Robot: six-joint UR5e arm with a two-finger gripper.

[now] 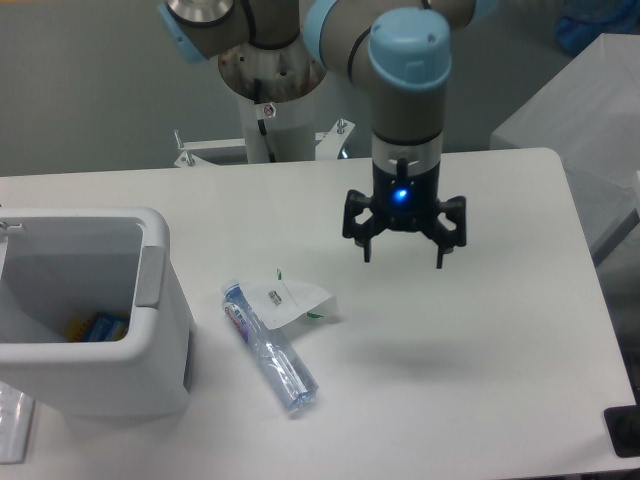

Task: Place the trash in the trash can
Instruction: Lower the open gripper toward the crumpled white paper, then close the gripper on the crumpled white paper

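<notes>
A crushed clear plastic bottle (268, 349) with a blue cap and red-blue label lies on the white table, angled toward the lower right. A crumpled white paper wrapper (293, 300) with small green marks rests against the bottle's upper end. The white trash can (150, 330) stands at the left with its mouth up. My gripper (403, 257) hangs open and empty above the table, up and to the right of the wrapper, fingers pointing down.
Something blue and yellow (97, 327) lies inside the can. The robot base (270, 80) stands behind the table's far edge. A dark object (624, 432) sits at the table's front right corner. A clear flat item (12, 430) pokes out at the lower left.
</notes>
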